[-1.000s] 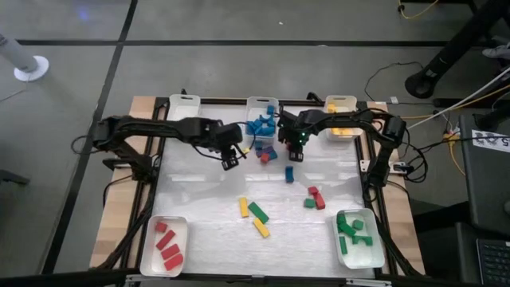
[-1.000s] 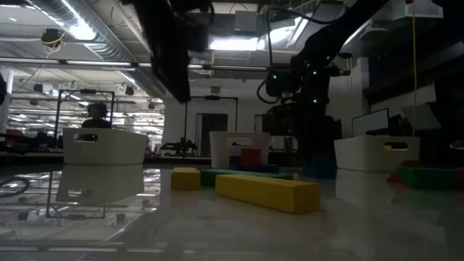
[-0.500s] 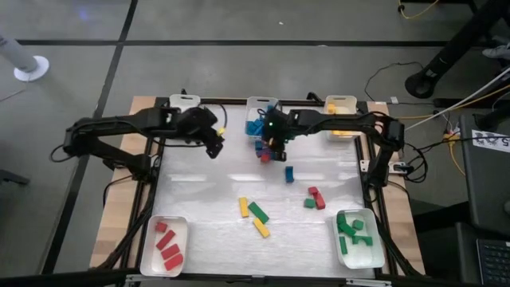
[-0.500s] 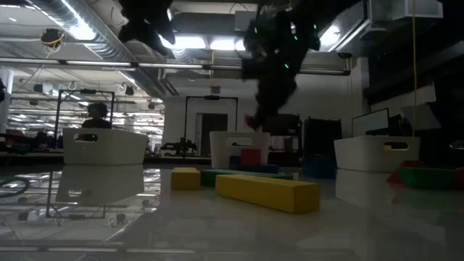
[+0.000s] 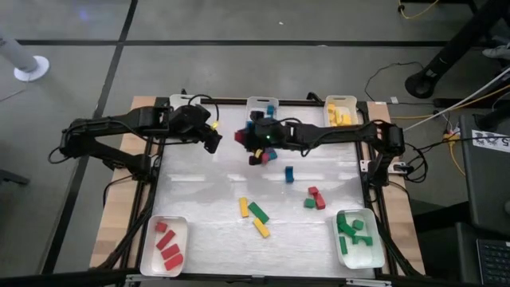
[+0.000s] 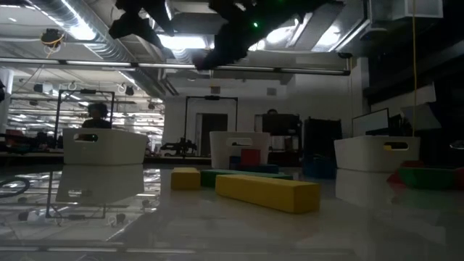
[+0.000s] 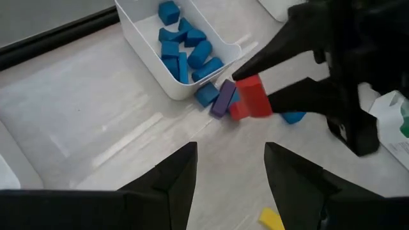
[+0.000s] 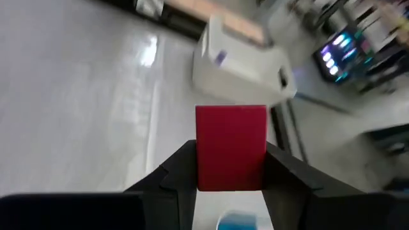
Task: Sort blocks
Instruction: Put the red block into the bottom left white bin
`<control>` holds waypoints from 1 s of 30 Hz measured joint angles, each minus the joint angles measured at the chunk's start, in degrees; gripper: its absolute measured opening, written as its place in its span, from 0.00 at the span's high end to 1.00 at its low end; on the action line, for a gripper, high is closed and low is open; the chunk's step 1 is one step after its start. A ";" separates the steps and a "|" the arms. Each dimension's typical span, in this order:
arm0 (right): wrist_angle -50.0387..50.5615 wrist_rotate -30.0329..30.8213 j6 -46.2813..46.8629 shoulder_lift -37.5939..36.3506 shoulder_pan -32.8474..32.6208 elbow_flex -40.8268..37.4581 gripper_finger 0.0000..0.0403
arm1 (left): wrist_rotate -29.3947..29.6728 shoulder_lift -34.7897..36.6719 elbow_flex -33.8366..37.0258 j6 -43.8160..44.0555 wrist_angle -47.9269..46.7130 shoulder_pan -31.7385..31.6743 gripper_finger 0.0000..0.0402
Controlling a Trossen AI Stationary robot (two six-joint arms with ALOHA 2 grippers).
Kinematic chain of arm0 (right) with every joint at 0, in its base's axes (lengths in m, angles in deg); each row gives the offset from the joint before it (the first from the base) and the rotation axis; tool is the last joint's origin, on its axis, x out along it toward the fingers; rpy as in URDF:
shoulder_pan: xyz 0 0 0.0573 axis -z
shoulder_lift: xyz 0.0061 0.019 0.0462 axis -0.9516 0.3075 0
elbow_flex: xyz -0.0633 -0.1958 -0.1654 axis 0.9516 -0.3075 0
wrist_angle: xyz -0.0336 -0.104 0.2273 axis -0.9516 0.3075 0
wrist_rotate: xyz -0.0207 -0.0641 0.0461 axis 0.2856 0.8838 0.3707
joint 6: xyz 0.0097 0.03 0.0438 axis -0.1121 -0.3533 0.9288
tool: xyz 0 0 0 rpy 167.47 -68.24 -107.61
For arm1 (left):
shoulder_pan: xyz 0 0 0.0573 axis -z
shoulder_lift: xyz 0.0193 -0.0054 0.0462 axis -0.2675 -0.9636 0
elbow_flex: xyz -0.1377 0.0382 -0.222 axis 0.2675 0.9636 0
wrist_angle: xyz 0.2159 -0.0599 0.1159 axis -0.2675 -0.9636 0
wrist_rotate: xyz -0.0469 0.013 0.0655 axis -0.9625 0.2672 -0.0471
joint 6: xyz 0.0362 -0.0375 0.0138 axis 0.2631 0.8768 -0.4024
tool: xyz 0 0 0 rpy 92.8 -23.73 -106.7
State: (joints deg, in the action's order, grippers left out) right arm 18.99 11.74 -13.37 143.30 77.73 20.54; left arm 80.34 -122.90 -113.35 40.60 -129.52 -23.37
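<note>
My right gripper (image 5: 244,138) hangs above the table in front of the blue tray (image 5: 263,112), shut on a red block (image 8: 231,147), which is also in the left wrist view (image 7: 255,96). My left gripper (image 5: 213,139) is raised just left of it, open and holding nothing (image 7: 230,171). Loose red, blue and purple blocks (image 7: 223,99) lie beside the blue tray. Yellow and green blocks (image 5: 255,215) lie mid-table; a blue block (image 5: 289,173) and red and green ones (image 5: 314,198) lie to the right. My right gripper pinches the red block by two opposite sides (image 8: 203,167) between its two fingers. The block sits at the fingers' free ends (image 7: 276,56). The fingers come from the table's right, slanting a little downward. The block is lifted clear of the table.
A white tray (image 5: 185,104) stands at the far left and a yellow-block tray (image 5: 341,114) at the far right. A tray with red blocks (image 5: 163,245) is near left, one with green blocks (image 5: 358,237) near right. People and equipment show beyond the table.
My right gripper has risen from the cluster by the blue tray with the red block, carried it toward the table's left and tipped closer to level. My left gripper has risen and drawn back toward the far left.
</note>
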 joint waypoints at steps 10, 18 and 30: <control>-9.20 0.71 -0.19 0.00 -1.30 -0.01 0.65 | 0.02 -0.80 0.00 -0.21 4.58 0.00 0.58; -9.34 0.62 -0.18 0.00 -1.28 -0.02 0.65 | 0.04 -1.85 -0.02 -1.73 7.97 0.00 0.58; -9.71 0.60 -0.28 -0.05 -1.25 -0.03 0.65 | 0.06 -6.56 -0.04 -1.75 11.08 -0.07 0.58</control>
State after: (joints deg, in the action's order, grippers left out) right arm 9.28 12.34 -13.65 143.25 76.49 20.51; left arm 80.40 -129.46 -113.39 38.85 -118.44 -23.44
